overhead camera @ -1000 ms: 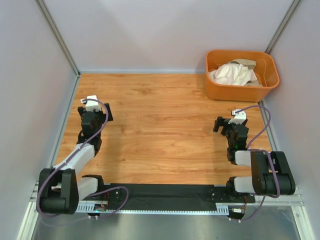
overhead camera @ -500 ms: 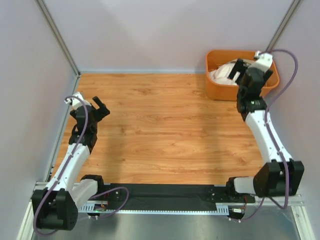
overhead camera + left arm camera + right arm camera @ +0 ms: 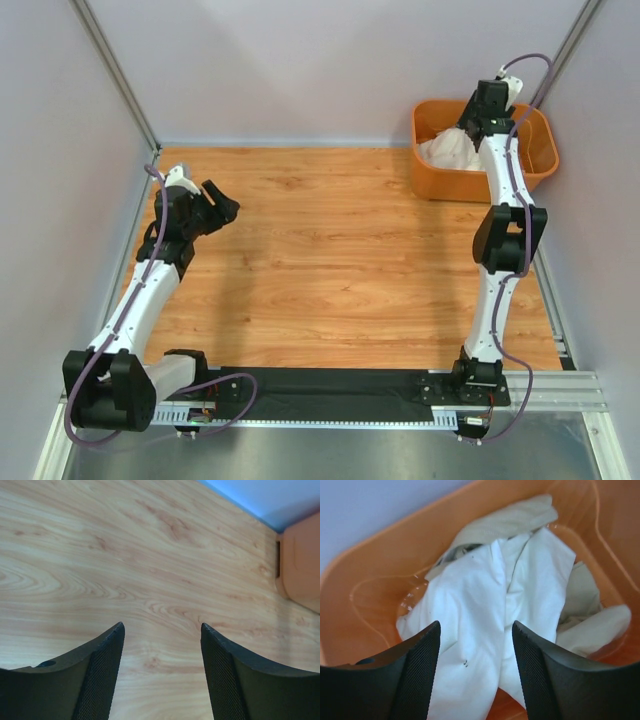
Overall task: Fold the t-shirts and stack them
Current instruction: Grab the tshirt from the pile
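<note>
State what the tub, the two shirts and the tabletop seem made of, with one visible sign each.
Orange tub: probably plastic, smooth and glossy, with glints on its wall. White t-shirt and beige t-shirt: thin matte fabric, crumpled into soft folds. Tabletop: wood-grain pattern, slight sheen; solid wood or laminate unclear.
</note>
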Controlling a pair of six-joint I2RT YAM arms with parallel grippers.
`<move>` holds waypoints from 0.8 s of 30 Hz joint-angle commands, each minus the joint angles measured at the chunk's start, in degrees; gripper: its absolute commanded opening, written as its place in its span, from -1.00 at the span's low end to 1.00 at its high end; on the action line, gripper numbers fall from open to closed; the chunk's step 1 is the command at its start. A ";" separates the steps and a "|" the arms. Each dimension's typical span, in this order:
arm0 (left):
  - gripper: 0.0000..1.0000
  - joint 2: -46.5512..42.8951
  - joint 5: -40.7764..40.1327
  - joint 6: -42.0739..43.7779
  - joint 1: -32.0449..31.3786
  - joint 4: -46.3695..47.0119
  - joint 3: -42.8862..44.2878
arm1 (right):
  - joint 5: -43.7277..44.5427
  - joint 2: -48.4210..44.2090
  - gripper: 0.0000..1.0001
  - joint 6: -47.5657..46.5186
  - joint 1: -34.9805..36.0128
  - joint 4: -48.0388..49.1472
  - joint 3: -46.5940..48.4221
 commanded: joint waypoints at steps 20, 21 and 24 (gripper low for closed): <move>0.35 -1.03 11.53 0.68 -1.41 -6.93 1.47 | -3.38 12.13 -0.15 3.99 -0.30 1.55 5.18; 0.34 -0.95 11.53 0.94 -1.32 -7.10 1.47 | -3.99 12.48 -0.17 4.34 -0.30 1.91 5.44; 0.34 -0.77 11.70 1.30 -1.41 -7.98 2.00 | -4.44 13.45 -0.64 4.25 -0.21 1.65 7.81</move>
